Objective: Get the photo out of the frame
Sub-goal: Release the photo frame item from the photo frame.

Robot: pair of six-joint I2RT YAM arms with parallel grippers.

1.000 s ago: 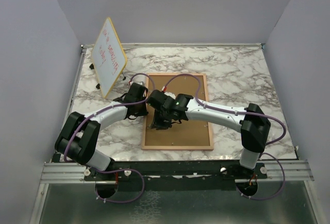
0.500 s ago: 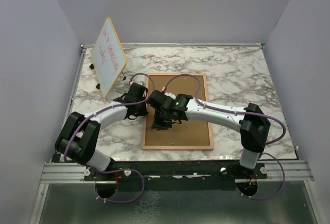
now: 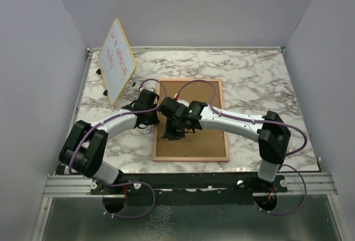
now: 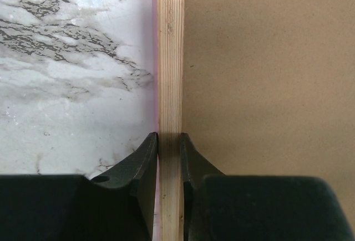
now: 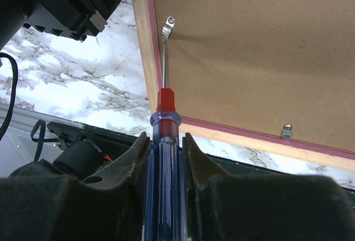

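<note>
- The frame [image 3: 199, 144] lies back-up on the worktop [image 3: 249, 75], near the front edge and about midway between left and right, its long sides running away from me.
- My left fingers [image 4: 151, 151] are clamped on the frame's left rail, one finger on the outer side and one on the inner side.
- My right fingers [image 5: 142, 153] are closed tight on a screwdriver [image 5: 165, 158] that points at the frame's near-left corner.
- The screwdriver's tip sits at a small metal clip [image 5: 168, 26] on the back board. A second clip [image 5: 287, 131] sits on the adjoining rail, well apart from the first.
- From above, both my wrists crowd over the frame's left half and cover that part of it. My left arm [image 3: 111, 124] also fills the upper left corner of the right wrist view.
- A yellow-edged whiteboard [image 3: 117, 61] with red writing stands tilted at the far left corner, well apart from the frame.
- Frame back: flat brown fibreboard, matte and even. Rails: pale straight-grained wood with a thin pink edge.
- Screwdriver: clear blue handle, red collar, slim steel shaft.
- Worktop: white marble pattern with grey veins.
</note>
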